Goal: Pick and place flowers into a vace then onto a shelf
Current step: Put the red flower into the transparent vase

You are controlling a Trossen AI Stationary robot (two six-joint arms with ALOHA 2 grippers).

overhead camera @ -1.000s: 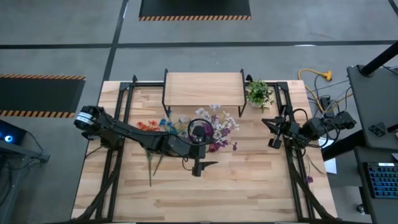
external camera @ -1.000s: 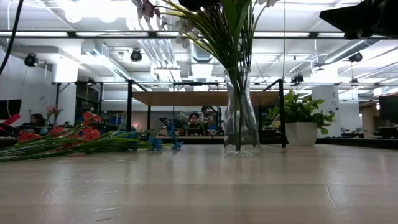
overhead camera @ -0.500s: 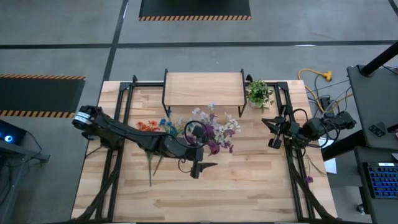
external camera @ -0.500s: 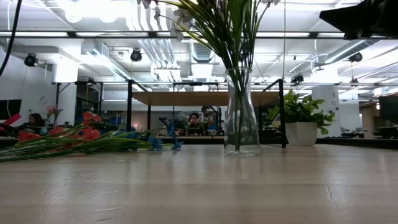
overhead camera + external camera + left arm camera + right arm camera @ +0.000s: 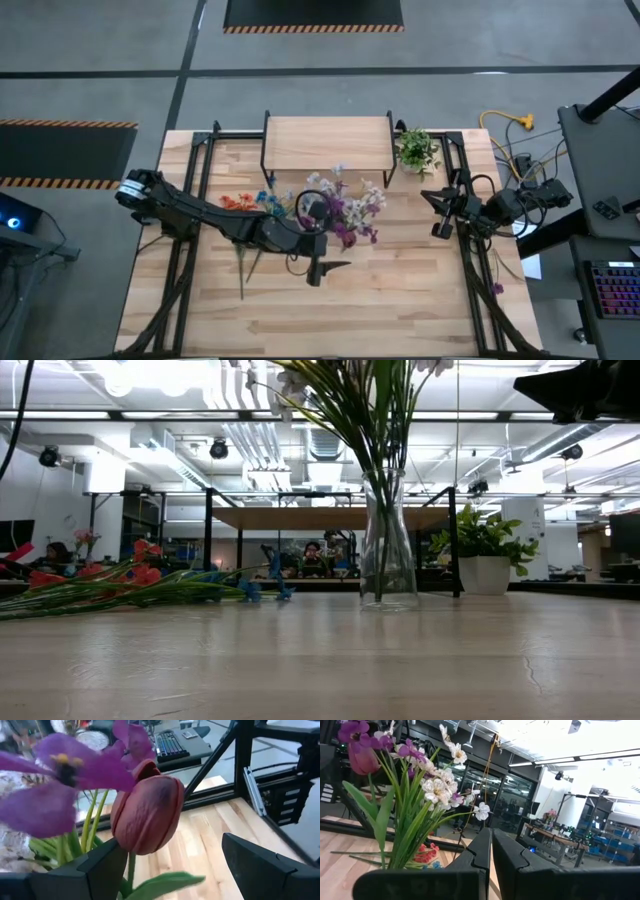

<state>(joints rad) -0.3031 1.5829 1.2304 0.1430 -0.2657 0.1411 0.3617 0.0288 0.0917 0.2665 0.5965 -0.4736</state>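
A clear glass vace [image 5: 388, 545] stands upright on the tabletop with a bunch of flowers [image 5: 345, 208] in it. More flowers [image 5: 248, 203] with red and blue blossoms lie flat on the table to its left. The light-wood shelf [image 5: 327, 142] stands behind the vace at the far edge. My left gripper [image 5: 322, 224] is open, up among the blossoms of the bunch. In the left wrist view its fingers stand on either side of a dark red tulip [image 5: 147, 812]. My right gripper [image 5: 440, 216] waits shut at the table's right side. My left gripper is open around the dark red tulip's head. The tulip's stem [image 5: 131, 870] runs down right beside one finger [image 5: 102, 867]. I cannot tell whether that finger touches it.
A small potted plant [image 5: 416, 150] stands beside the shelf's right end. Black frame rails [image 5: 470, 250] run along the table's left and right sides. The near half of the plank tabletop [image 5: 380, 310] is bare wood.
The blossoms and stems in the vace have swayed a little toward the table's left, while the vace has kept its place. A dark shape that stood at the top of the low view above the vace has gone out of that picture.
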